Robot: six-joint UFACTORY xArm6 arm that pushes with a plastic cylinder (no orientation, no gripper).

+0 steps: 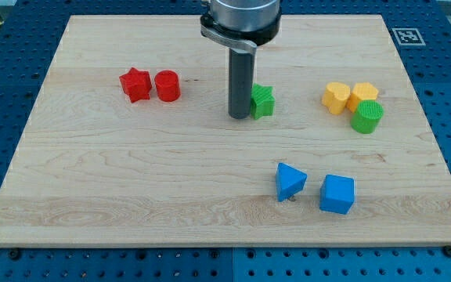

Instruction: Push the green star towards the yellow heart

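Note:
The green star (pixel 263 101) lies near the middle of the wooden board, partly hidden on its left side by my rod. My tip (pixel 239 117) rests on the board right against the star's left edge. The yellow heart (pixel 335 98) lies toward the view's right, roughly level with the star, with a clear gap of board between them. A second yellow block (pixel 362 95), a hexagon-like shape, touches the heart's right side.
A green cylinder (pixel 366 117) sits just below the two yellow blocks. A red star (pixel 135 84) and a red cylinder (pixel 167 85) lie at the view's left. A blue triangle (pixel 290 181) and a blue cube (pixel 337 193) lie toward the bottom right.

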